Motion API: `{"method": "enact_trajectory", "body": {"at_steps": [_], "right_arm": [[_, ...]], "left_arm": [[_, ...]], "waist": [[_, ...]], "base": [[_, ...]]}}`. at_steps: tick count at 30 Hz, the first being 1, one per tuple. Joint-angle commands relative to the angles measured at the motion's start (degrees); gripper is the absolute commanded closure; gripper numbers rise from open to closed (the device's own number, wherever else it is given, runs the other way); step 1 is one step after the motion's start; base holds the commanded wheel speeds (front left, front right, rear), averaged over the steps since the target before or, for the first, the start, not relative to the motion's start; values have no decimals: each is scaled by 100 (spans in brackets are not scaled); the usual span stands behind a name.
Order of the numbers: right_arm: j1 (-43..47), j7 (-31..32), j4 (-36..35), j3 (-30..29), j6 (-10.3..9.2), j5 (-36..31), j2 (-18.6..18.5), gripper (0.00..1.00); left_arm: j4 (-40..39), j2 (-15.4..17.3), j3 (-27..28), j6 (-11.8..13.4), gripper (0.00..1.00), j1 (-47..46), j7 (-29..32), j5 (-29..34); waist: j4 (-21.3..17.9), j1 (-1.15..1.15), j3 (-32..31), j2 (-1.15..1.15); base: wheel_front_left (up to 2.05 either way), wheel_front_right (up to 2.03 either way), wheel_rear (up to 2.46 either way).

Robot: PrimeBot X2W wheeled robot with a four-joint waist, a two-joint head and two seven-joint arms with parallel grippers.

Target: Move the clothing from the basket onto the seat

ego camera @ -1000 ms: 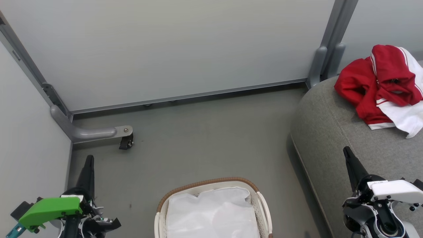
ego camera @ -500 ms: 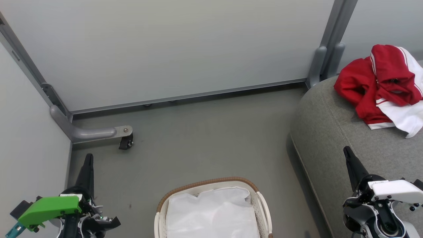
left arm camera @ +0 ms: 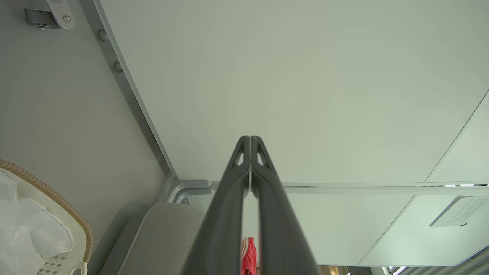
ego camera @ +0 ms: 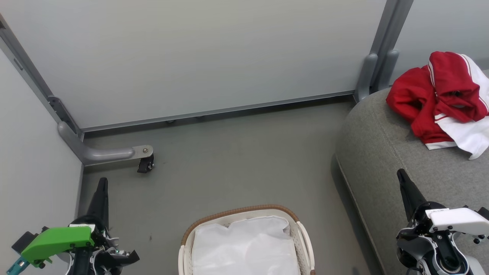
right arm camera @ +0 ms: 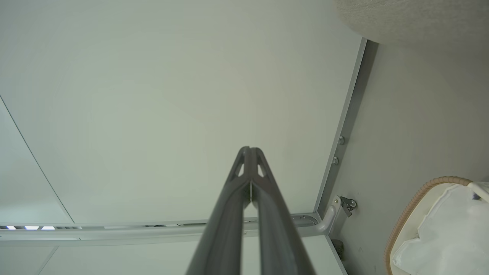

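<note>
You get the basket [ego camera: 240,211] cut off by the head view's bottom edge. The clothing [ego camera: 428,95] and the seat [ego camera: 382,152] run off the right edge. In the left wrist view the left gripper [left arm camera: 250,141] hides most of the clothing (only a red sliver shows). The wall notice [left arm camera: 460,212] print is too small to read.

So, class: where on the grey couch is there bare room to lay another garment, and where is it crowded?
Bare: the couch between the clothing and the right gripper, and its rounded left end beside the floor. Crowded: the far corner under the clothing.
</note>
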Motion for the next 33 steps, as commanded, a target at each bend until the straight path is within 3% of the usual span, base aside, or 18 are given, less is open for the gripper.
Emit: {"method": "enact_trajectory", "body": {"at_steps": [1, 33], "right_arm": [[46, 18, -24, -11, -3, 19, -34, 100], [47, 17, -23, -10, -3, 20, -34, 100]], "left_arm": [[-13, 29, 15, -24, 100, -59, 16, -17], [-15, 29, 14, -24, 100, -58, 16, -18]], "waist": [[0, 0, 0, 0], [0, 0, 0, 0]], "base": [[0, 0, 0], [0, 0, 0]]}}
